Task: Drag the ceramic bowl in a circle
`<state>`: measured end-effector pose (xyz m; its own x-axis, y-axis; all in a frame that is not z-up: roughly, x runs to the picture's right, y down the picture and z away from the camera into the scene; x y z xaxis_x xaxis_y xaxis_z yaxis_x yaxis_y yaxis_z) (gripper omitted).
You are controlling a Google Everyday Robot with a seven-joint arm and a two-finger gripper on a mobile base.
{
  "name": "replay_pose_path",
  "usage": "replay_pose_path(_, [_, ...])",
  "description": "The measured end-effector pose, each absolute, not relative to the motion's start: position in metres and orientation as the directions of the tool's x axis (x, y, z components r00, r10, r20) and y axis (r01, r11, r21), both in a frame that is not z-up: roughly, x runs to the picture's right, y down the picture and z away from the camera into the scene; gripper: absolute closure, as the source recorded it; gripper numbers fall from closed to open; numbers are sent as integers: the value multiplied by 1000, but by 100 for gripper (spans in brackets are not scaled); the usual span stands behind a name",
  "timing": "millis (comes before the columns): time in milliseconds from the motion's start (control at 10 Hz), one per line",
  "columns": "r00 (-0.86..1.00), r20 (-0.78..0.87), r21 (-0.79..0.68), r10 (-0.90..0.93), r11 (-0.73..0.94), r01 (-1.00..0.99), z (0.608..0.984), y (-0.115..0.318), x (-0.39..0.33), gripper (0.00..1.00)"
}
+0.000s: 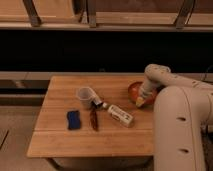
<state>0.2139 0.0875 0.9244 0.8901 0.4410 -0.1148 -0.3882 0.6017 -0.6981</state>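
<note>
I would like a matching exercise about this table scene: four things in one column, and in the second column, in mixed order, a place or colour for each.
Column A
1. ceramic bowl
2. cup
3. blue pad
4. end effector

Column B
a. translucent whitish, near the middle of the table
b. lowered to the near side of the ceramic bowl
c. orange-red, at the table's right edge in the picture
d. front left in the picture, beside a dark reddish item

Pairs: 1-c, 2-a, 3-d, 4-b
</note>
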Motion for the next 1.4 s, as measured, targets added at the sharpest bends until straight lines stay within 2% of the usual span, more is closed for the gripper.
replay_pose_path(400, [919,20,-697,394,664,-269,932,51,160,100])
replay_pose_path(700, [918,170,-688,357,710,-149,922,28,100,100])
replay_pose_path(900, [905,233,-697,356,710,-100,911,28,70,100])
replay_pose_path(1400, [904,233,-696,358,711,-102,911,27,71,100])
